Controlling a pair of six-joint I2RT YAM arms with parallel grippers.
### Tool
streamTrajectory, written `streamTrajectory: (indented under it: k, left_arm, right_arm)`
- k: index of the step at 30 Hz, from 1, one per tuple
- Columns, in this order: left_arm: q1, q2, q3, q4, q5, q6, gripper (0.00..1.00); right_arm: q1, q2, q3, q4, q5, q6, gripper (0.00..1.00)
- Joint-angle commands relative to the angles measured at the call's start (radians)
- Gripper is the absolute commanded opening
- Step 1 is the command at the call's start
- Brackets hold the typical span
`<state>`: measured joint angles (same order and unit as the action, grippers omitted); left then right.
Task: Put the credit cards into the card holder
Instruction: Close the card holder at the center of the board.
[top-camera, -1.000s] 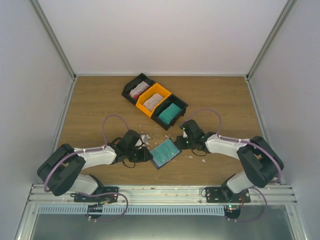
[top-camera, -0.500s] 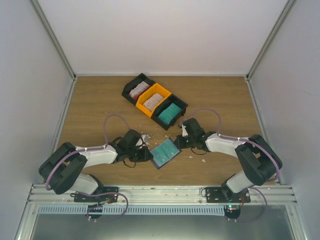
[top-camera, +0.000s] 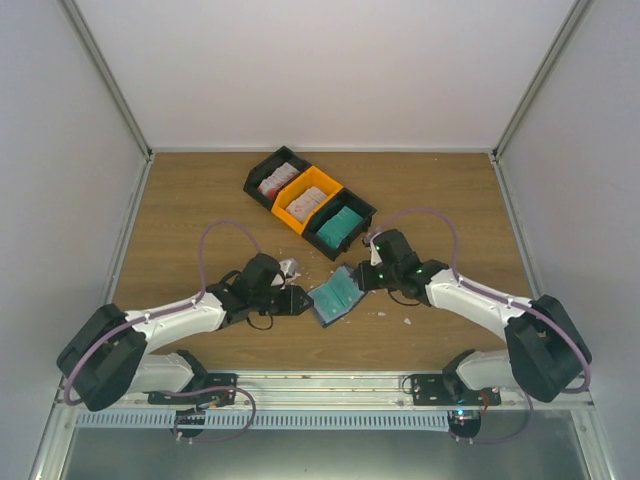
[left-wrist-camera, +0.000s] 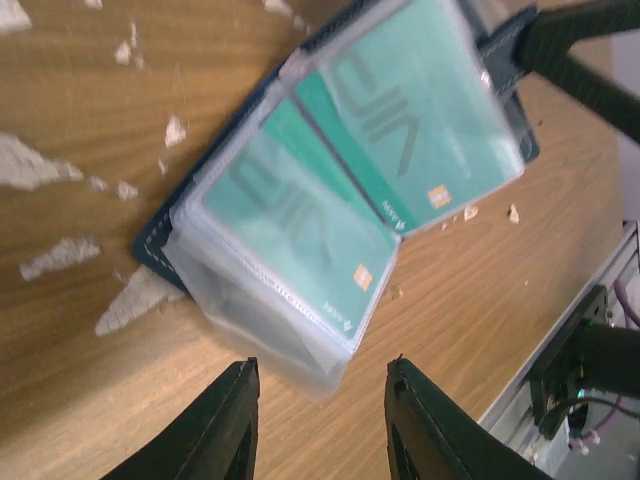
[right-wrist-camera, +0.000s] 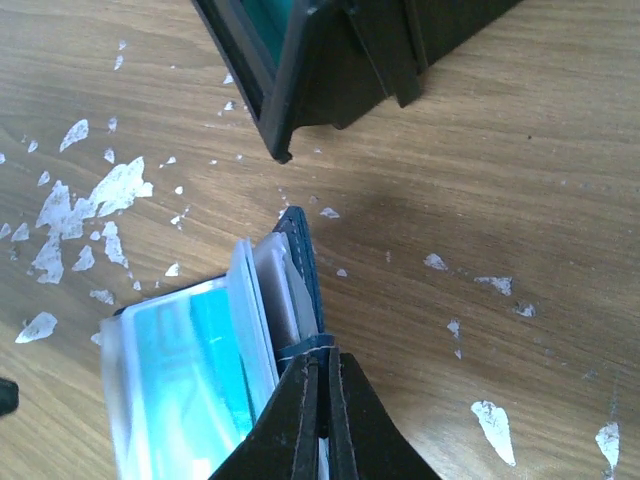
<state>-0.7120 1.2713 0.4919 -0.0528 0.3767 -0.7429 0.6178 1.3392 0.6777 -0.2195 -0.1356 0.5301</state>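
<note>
The card holder (top-camera: 335, 295) lies open on the table between my arms, a navy wallet with clear plastic sleeves holding two teal credit cards (left-wrist-camera: 410, 110). My right gripper (top-camera: 362, 278) is shut on the holder's navy cover edge (right-wrist-camera: 310, 350) and lifts that side. My left gripper (top-camera: 300, 301) is open and empty, its fingers (left-wrist-camera: 225, 430) just short of the sleeves' near corner (left-wrist-camera: 300, 360). More teal cards (top-camera: 340, 226) sit in the black bin on the right, white printed cards in the orange bin (top-camera: 308, 201) and in the far black bin (top-camera: 273, 179).
The three bins stand in a diagonal row behind the holder. White scraps (right-wrist-camera: 95, 205) are scattered on the wood around the holder. The black bin's corner (right-wrist-camera: 285, 130) is close in front of the right gripper. The table's front rail (top-camera: 320, 385) runs below.
Both arms have risen. The right gripper has raised its side of the holder, which has shifted slightly right and tilted. The left gripper now sits at the holder's left edge.
</note>
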Motion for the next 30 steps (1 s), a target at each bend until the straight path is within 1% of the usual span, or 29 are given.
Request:
streamTrajectory:
  k: [1, 4, 7, 11, 17, 21, 25, 30]
  left_arm:
    - [-0.003, -0.04, 0.022, -0.029, -0.102, -0.003, 0.38]
    - [-0.001, -0.03, 0.008, -0.034, -0.127, -0.025, 0.38]
    - [-0.001, 0.01, 0.001, -0.058, -0.168, -0.056, 0.29]
    - [-0.001, 0.062, -0.022, -0.044, -0.178, -0.068, 0.22]
    - [-0.001, 0.099, -0.042, -0.016, -0.164, -0.073, 0.16]
    - [-0.001, 0.113, -0.047, -0.002, -0.156, -0.072, 0.13]
    - [-0.001, 0.11, -0.051, 0.004, -0.155, -0.076, 0.13]
    - [-0.001, 0.045, -0.055, -0.01, -0.192, -0.085, 0.13]
  right_arm:
    - [0.032, -0.031, 0.054, -0.075, 0.01, -0.046, 0.01]
    - [0.076, -0.032, 0.085, -0.108, 0.021, -0.049, 0.01]
    - [0.139, -0.018, 0.118, -0.143, 0.06, -0.033, 0.01]
    - [0.227, 0.014, 0.157, -0.181, 0.112, 0.022, 0.01]
    - [0.348, 0.079, 0.186, -0.177, 0.134, 0.089, 0.03]
    - [0.409, 0.132, 0.192, -0.133, 0.095, 0.101, 0.05]
    - [0.43, 0.176, 0.187, -0.082, 0.028, 0.098, 0.09]
    - [0.426, 0.192, 0.165, -0.035, -0.027, 0.079, 0.23]
